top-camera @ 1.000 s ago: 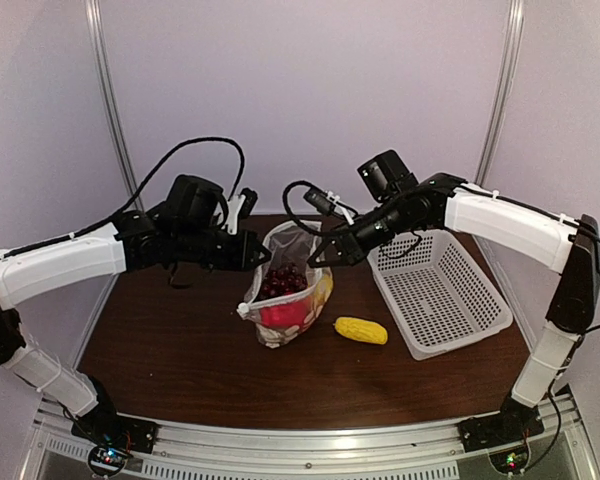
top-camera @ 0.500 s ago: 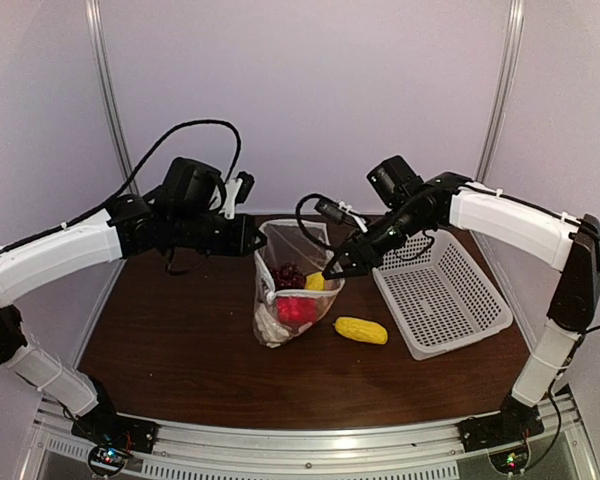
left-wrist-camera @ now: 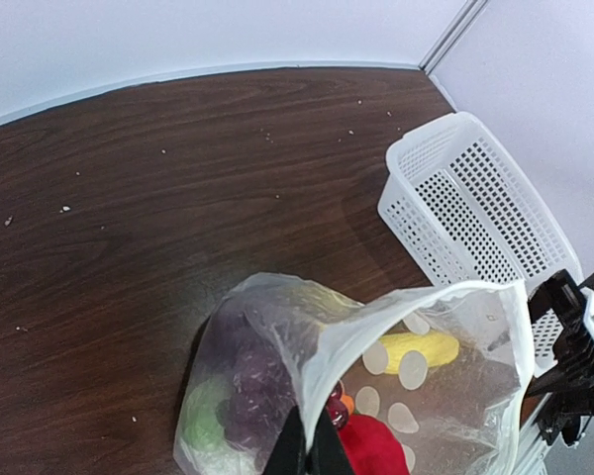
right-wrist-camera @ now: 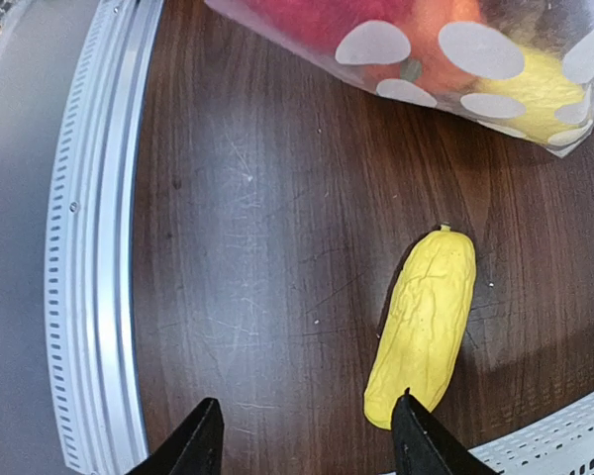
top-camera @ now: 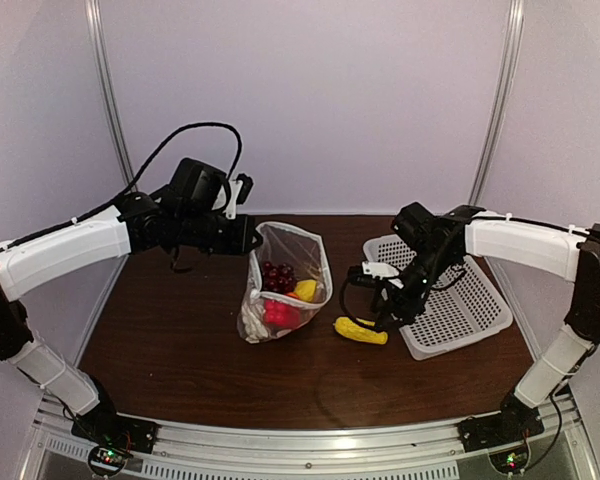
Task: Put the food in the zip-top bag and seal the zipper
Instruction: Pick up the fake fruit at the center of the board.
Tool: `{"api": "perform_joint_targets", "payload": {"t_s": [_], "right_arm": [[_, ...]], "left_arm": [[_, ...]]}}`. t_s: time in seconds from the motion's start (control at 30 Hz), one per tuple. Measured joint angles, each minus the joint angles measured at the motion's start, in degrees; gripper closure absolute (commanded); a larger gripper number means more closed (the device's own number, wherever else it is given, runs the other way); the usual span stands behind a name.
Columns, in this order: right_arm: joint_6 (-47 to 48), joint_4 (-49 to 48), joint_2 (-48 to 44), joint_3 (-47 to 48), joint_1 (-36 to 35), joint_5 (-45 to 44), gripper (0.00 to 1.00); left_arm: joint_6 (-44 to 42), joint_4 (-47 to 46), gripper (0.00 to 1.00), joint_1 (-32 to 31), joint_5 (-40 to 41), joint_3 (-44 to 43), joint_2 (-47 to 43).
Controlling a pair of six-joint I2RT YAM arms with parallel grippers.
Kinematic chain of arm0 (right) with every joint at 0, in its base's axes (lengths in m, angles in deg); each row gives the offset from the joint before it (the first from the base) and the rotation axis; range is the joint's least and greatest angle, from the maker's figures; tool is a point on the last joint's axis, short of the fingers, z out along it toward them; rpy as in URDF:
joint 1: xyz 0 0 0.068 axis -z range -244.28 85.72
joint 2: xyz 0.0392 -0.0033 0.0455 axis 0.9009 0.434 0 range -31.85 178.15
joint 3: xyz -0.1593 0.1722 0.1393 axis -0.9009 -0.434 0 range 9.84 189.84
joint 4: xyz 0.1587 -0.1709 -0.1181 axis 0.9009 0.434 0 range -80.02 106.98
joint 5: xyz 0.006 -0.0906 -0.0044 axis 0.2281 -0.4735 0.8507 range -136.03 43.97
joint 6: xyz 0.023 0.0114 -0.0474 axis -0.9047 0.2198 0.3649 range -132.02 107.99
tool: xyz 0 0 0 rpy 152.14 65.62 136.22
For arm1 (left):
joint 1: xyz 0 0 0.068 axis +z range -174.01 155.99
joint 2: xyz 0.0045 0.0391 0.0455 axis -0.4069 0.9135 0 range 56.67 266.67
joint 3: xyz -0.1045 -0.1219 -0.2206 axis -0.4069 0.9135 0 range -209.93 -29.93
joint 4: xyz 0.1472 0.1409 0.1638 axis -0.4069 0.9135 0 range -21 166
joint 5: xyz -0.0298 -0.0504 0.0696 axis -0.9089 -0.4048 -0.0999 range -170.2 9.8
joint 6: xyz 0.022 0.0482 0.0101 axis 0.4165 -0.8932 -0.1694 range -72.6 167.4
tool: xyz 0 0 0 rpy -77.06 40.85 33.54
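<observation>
The dotted clear zip-top bag (top-camera: 280, 300) stands on the table with its mouth open, its zipper (left-wrist-camera: 416, 300) running as a pale strip along the rim. My left gripper (top-camera: 252, 240) is shut on that rim (left-wrist-camera: 312, 445) and holds it up. Inside lie food pieces: dark grapes (left-wrist-camera: 246, 374), a red pepper (left-wrist-camera: 378, 445), a yellow piece (top-camera: 306, 290) and something green (left-wrist-camera: 202, 411). One yellow piece (right-wrist-camera: 424, 322) lies loose on the wood right of the bag (top-camera: 361, 331). My right gripper (right-wrist-camera: 309, 437) hangs open just above it (top-camera: 374, 316), one fingertip over its near end.
A white mesh basket (top-camera: 458, 305) stands right of the loose yellow piece, its corner close to my right fingers (right-wrist-camera: 564, 447). The table's metal front rail (right-wrist-camera: 89, 247) runs along the near edge. Walls close the back and sides.
My right gripper left the bag's mouth, swung down and right to the loose yellow piece, and opened. A yellow piece now lies inside the bag. The left gripper kept its hold on the rim.
</observation>
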Motion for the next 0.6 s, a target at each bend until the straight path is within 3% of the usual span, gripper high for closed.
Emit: {"api": "perform_joint_targets", "payload": {"t_s": [0.17, 0.37, 0.6], "right_arm": [[1.99, -7.02, 0.63, -3.37, -3.63, -7.63, 0.34], [1.7, -16.61, 7.87, -3.56, -5.57, -17.53, 0.33], [-0.81, -22.25, 12.44, -5.16, -5.73, -23.69, 0.41]], "left_arm": [[0.04, 0.0, 1.0, 0.11, 0.85, -0.02, 0.0], [0.04, 0.02, 1.0, 0.26, 0.9, -0.02, -0.04], [0.07, 0.04, 1.0, 0.26, 0.87, 0.0, -0.61]]}}
